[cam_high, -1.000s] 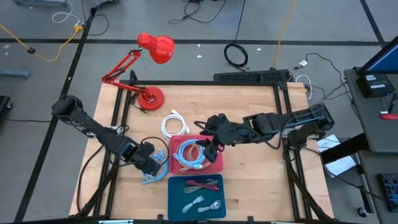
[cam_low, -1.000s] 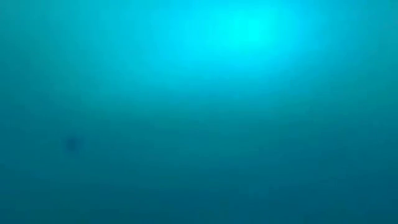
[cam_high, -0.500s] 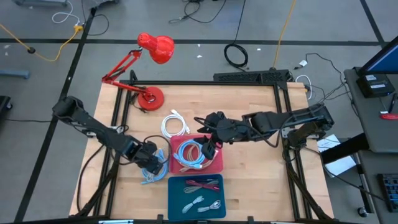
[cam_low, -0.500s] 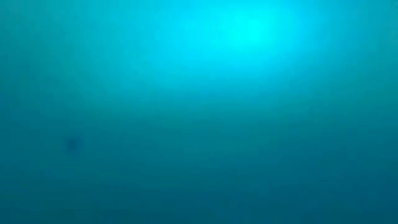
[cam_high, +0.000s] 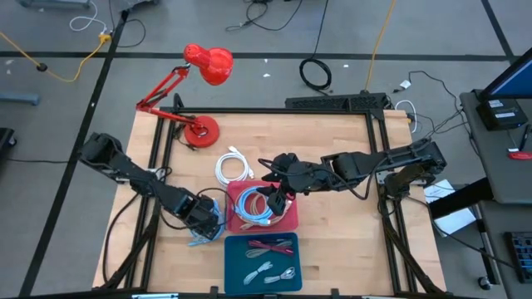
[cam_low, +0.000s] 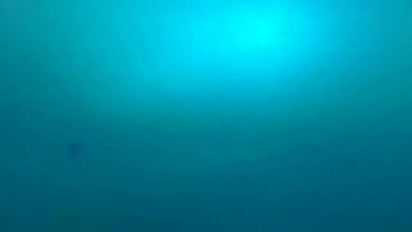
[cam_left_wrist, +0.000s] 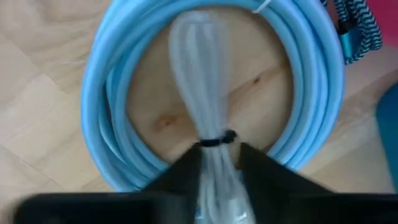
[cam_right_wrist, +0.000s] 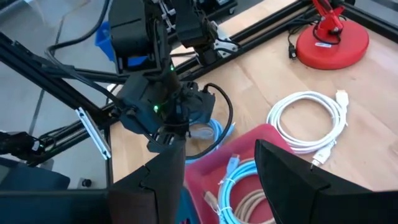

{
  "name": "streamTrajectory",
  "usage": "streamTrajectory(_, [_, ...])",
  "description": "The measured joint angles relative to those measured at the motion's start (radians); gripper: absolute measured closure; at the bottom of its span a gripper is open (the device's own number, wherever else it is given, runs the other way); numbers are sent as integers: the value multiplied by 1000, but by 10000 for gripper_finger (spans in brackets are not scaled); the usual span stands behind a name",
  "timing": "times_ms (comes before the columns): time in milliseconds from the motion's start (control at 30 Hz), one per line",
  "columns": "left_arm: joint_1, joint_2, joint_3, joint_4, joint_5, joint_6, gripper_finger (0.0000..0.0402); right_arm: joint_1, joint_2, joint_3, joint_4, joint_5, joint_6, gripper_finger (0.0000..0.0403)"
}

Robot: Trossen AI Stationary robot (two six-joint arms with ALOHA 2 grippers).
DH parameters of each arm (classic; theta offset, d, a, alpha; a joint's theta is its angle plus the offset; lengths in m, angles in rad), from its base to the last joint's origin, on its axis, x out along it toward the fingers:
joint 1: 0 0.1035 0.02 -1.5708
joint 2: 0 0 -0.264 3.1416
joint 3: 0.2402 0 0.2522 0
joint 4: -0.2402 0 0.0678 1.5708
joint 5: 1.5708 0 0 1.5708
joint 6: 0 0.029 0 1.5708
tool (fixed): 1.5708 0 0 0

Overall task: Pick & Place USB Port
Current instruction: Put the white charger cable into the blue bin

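Left fingers now closing around white cable's tied bundle, right fingers apart.

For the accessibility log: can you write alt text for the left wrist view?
The left gripper has its two dark fingers closing around the bundled middle of a white cable, which is cinched by a thin black tie and lies on the pale wooden table.

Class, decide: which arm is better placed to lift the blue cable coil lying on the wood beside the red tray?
Left. The left gripper already straddles a tied white cable bundle at the blue cable coil. The right gripper hangs open above the red tray.
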Motion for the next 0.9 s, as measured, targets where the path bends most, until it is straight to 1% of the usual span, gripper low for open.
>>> streamTrajectory(33, [0, -2, 0, 0, 0, 0, 336, 0, 0, 0, 6, -1, 0, 218])
streamTrajectory(67, [0, -8, 0, 0, -3, -1, 366, 0, 0, 0, 11, -3, 0, 218])
streamTrajectory(100, [0, -15, 0, -1, -12, -1, 377, 0, 0, 0, 15, -14, 0, 218])
streamTrajectory(267, [-4, -76, 18, -27, -21, -3, 383, 1, 0, 0, 25, -26, -1, 218])
streamTrajectory(367, [-32, -128, 68, -62, -62, 23, 383, 1, 0, 0, 21, -26, -5, 218])
streamTrajectory(433, [-53, -157, 117, -55, -104, 83, 383, 1, -4, 0, 16, -25, -11, 218])
streamTrajectory(533, [-81, -172, 210, -12, -165, 229, 383, 1, -7, 0, 14, -24, -14, 218])
streamTrajectory(633, [-81, -147, 286, 69, -179, 390, 383, 0, -7, 0, 5, -25, -16, 218])
streamTrajectory(700, [-63, -109, 322, 124, -174, 473, 383, 0, -7, 0, 1, -25, -19, 218])
streamTrajectory(767, [-39, -59, 348, 129, -142, 525, 383, 0, -7, 0, -3, -24, -19, 218])
streamTrajectory(900, [-2, 55, 367, 178, -7, 593, 383, -1, -7, 0, -14, -23, -22, 218])
